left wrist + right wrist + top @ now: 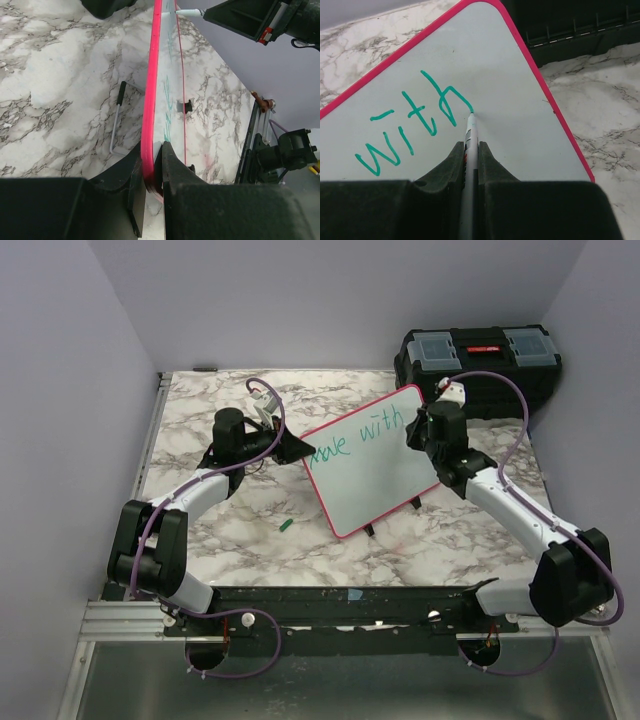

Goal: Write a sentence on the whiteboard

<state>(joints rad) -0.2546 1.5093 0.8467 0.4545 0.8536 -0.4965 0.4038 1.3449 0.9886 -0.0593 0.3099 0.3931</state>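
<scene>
Holding the board is the job of the left end effector point(290, 448). Its two fingers are nearly closed, and they pinch the pink edge of the whiteboard point(375, 465). In the left wrist view the pink frame sits squeezed right in the gap. A small green cap point(287, 526) lies on the counter point(190, 400), a bit closer to the arm's base than that end effector. It does not touch the board.

The whiteboard stands tilted up on the counter between the two arms. Its long side runs from the left end effector across to the right end effector point(415, 430). Green words go along that long side. They look like "make with".

The right end effector is closed tight on a marker point(470, 131). The marker sticks out straight ahead of its fingers. The tip touches the board right at the end of the tail of the "h". The right arm has the marker, so it is the one for the next letter.

I think the next word has to start to the right of the tip. Only a little white is left there before the pink frame. More white lies under the words, on the side toward the arms' bases. A black toolbox point(480, 355) sits behind the right end effector, past the far corner of the board.
</scene>
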